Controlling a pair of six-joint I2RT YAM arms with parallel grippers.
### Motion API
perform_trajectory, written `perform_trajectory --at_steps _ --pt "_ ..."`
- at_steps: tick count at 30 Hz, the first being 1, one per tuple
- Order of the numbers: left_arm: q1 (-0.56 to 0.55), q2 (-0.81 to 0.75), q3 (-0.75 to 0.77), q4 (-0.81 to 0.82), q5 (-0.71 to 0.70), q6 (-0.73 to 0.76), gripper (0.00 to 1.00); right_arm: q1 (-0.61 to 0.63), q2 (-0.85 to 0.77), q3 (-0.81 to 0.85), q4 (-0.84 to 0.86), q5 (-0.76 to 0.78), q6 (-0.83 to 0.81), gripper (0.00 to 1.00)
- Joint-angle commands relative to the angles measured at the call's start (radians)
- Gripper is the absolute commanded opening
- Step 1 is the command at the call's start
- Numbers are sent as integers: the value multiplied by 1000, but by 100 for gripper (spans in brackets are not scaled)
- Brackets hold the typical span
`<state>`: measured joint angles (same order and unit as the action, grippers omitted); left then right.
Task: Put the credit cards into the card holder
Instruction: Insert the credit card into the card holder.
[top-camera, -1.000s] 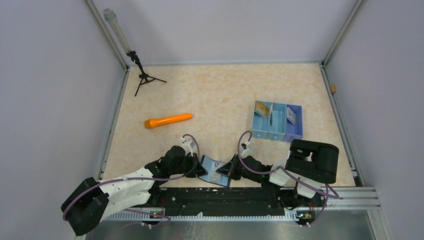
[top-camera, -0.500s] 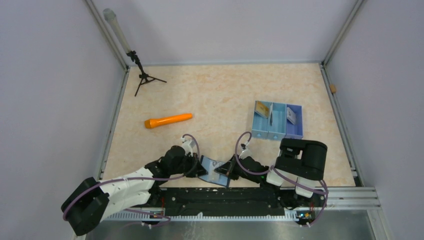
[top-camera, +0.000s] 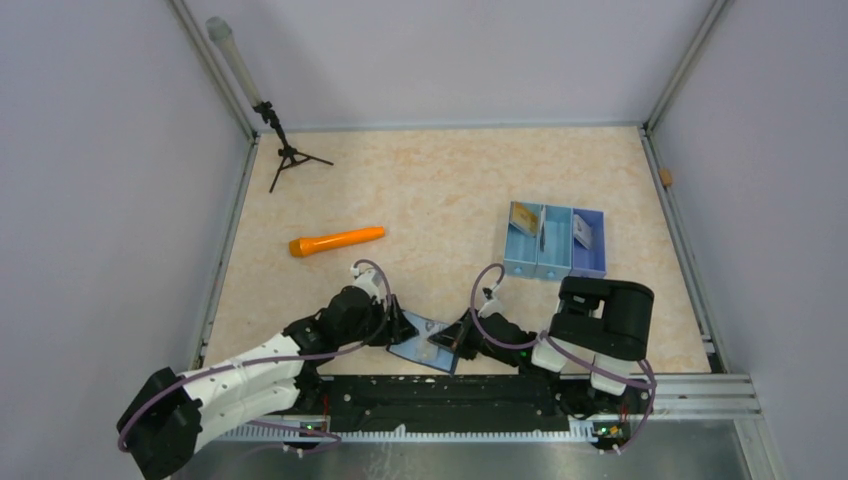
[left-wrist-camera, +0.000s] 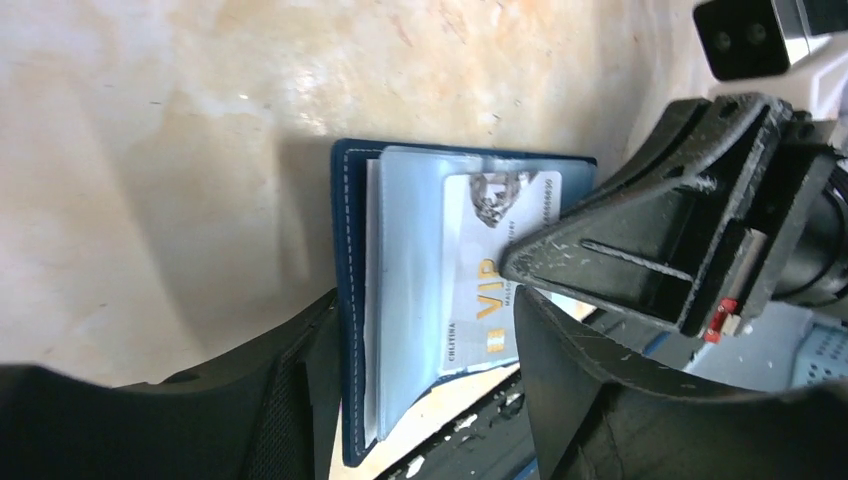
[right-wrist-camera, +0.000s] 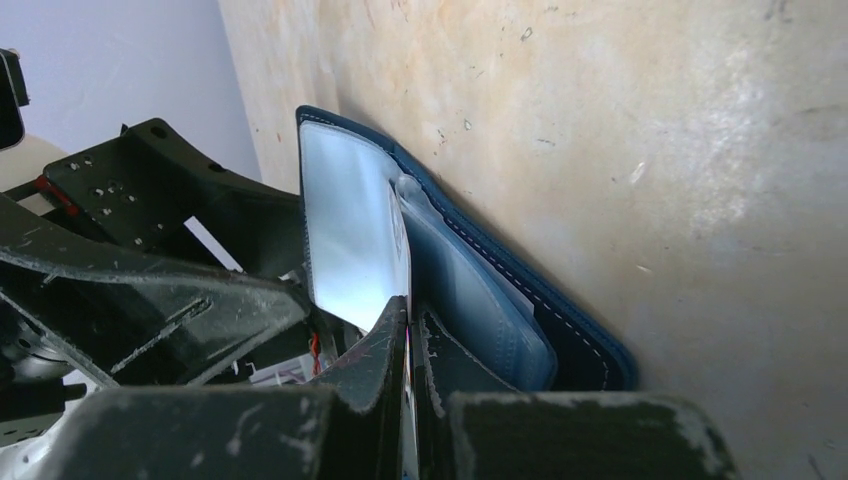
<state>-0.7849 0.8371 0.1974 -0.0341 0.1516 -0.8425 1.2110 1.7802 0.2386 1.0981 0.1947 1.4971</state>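
My left gripper (left-wrist-camera: 420, 340) is released, jaws spread either side of the open card holder (left-wrist-camera: 350, 300); my right gripper (right-wrist-camera: 410, 320) pinches the white credit card (left-wrist-camera: 480, 250) inside it.

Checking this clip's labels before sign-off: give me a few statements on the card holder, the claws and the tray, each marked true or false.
1. The card holder lies open on the table. True.
2. The right claw is shut on a white card at the card holder. True.
3. The orange flashlight lies in the blue tray. False: it lies on the table, apart from the tray, to its left in the top view.
4. The blue tray is empty. False: a gold card stands in one compartment.
5. The left claw is clamped shut. False: its jaws stand wide, either side of the card holder.
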Motion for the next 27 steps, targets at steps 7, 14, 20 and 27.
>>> perform_trajectory --at_steps 7,14,20,27 --pt "8 -111 21 -269 -236 -43 46 11 24 -8 -191 57 -20 0" --pt "8 -121 -4 -257 -210 -54 20 11 24 4 -211 65 -21 0" --pt "9 -72 -13 -210 -158 -53 8 30 25 51 -265 98 -7 0" --pt "9 -65 -14 -187 -117 -54 1 48 36 122 -343 116 -13 0"
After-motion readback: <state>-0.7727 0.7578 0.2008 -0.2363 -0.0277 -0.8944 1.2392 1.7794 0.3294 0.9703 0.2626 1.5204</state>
